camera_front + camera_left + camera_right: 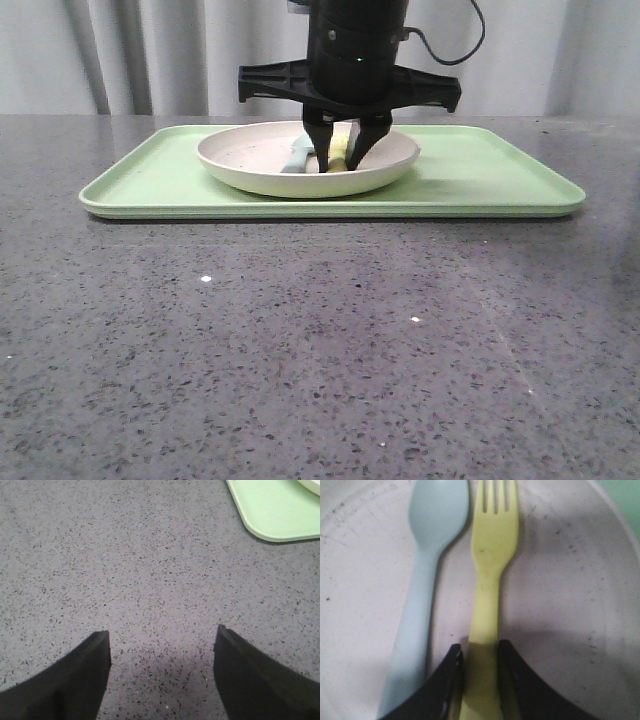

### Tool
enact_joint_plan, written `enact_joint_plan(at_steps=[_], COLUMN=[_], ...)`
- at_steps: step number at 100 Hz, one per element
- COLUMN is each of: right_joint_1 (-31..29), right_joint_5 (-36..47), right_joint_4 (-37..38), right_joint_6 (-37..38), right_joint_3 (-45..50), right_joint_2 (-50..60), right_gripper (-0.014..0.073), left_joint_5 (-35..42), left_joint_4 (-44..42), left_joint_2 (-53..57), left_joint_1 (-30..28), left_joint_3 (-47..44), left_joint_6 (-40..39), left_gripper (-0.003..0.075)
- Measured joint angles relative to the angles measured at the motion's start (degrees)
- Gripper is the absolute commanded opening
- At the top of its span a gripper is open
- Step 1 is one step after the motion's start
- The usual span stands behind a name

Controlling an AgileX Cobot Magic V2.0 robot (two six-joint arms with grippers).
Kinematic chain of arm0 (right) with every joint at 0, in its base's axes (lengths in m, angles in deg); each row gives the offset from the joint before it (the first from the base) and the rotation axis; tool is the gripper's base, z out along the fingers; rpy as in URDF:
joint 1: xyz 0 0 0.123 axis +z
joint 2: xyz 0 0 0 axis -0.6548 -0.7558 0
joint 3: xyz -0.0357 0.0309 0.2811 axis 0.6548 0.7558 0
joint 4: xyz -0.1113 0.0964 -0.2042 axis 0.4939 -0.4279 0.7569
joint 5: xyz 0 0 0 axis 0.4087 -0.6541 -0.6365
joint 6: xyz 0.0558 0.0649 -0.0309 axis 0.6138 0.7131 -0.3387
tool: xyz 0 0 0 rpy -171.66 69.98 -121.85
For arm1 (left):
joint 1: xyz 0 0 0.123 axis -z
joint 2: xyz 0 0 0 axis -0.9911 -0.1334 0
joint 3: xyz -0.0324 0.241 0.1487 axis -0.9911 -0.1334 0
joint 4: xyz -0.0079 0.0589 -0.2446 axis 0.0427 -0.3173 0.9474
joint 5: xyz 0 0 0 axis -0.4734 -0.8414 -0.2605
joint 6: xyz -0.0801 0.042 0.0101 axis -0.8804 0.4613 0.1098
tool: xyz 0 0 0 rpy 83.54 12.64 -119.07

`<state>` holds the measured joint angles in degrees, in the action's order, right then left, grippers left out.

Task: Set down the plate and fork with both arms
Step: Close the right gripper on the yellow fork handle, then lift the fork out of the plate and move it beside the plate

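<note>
Right wrist view: the right gripper (480,652) has its two black fingers (451,666) closed in on the handle of the fork (492,555), one on each side, touching it. The fork lies flat inside the plate (560,590). The pale blue spoon (427,560) lies just beside the fork, roughly parallel to it, bowl end the same way as the tines.

Front view: the plate (260,175) sits on the light-green tray (480,175), a little toward the tray's left half. The right gripper (345,150) comes down into the plate from above.

Left wrist view: the left gripper (162,650) is wide apart and holds nothing. It is over bare speckled grey table (125,570), off the tray (280,515).
</note>
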<state>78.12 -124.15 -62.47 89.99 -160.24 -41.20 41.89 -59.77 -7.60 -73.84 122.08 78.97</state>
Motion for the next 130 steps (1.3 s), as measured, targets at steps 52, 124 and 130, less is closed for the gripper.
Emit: enact_joint_plan(at_steps=[52,124,130], right_joint_1=[0.0,-0.1,-0.1], right_joint_5=[-9.3,-11.2,-11.3], right_joint_4=[2.1,7.1,7.5], right_joint_6=[-1.1,-7.3,-7.4], right_joint_3=[-8.2,-8.3,-8.3], right_joint_2=[1.3,5.1,5.1], right_gripper=[0.0037,0.0037,0.0037], left_joint_5=[0.0,0.0,0.0], left_joint_4=[0.0,0.0,0.0], left_joint_2=[0.0,0.0,0.0], left_joint_1=[0.0,0.0,0.0], left_joint_3=[0.0,0.0,0.0], left_joint_6=[0.0,0.0,0.0], left_gripper=[0.0441,0.0441,0.0441])
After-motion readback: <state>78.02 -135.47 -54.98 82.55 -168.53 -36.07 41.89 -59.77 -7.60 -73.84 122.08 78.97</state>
